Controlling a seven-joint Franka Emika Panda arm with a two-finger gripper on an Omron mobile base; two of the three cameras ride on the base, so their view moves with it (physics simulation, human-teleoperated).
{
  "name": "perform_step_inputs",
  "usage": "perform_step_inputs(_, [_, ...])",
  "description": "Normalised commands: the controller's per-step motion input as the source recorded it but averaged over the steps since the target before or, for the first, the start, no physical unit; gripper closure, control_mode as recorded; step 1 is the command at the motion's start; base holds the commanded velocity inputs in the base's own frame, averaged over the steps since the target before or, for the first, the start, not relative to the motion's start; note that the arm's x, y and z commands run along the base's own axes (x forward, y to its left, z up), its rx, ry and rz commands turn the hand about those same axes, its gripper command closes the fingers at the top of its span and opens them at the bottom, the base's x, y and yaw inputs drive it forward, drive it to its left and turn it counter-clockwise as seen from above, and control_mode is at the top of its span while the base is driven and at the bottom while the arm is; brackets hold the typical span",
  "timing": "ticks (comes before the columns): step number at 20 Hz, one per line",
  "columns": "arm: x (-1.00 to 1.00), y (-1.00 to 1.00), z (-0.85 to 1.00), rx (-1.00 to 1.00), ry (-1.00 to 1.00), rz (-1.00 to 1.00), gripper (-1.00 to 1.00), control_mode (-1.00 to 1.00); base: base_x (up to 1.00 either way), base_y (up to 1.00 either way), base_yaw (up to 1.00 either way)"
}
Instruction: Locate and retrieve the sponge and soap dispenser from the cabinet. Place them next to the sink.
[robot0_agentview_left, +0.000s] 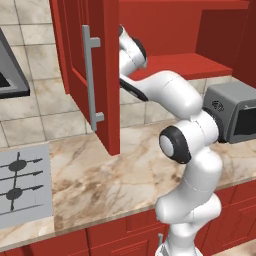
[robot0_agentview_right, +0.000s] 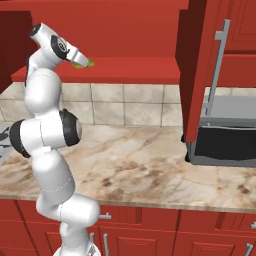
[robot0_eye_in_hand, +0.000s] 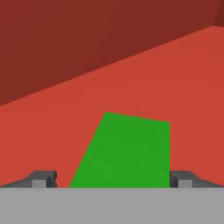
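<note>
A: What does the sponge (robot0_eye_in_hand: 124, 151) look like from where you sit?

B: In your hand view it's a flat, bright green block with straight edges, lying on the red shelf (robot0_eye_in_hand: 175, 78) of the cabinet (robot0_agentview_left: 95, 70). Its long axis runs away from the camera, toward the back of the shelf, and it sits slightly skewed, the far end leaning right. Your right base view shows it as a small green-yellow patch at the tip of the hand.

A: And the jaws?

B: You have the gripper (robot0_eye_in_hand: 113, 179) spread wide, one fingertip (robot0_eye_in_hand: 41, 179) on each side of the sponge. The left tip stands a little off the green edge; the right one is just beside it. Whether either touches, you cannot tell. Nothing is held.

A: Where's the arm?

B: It reaches up from the base, over the marble table (robot0_agentview_left: 110, 175), into the open cabinet past the door with the grey bar handle (robot0_agentview_left: 90, 75).
</note>
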Motion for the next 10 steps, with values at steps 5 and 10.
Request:
perform_step_inputs(5, [0.38,-0.02,-0.23,0.08,0.14,0.0,-1.0,-1.0,0.0,0.0,0.0])
perform_step_inputs(10, [0.15,0.03,-0.28,0.01,0.26,-0.02,1.0,-1.0,0.0,0.0,0.0])
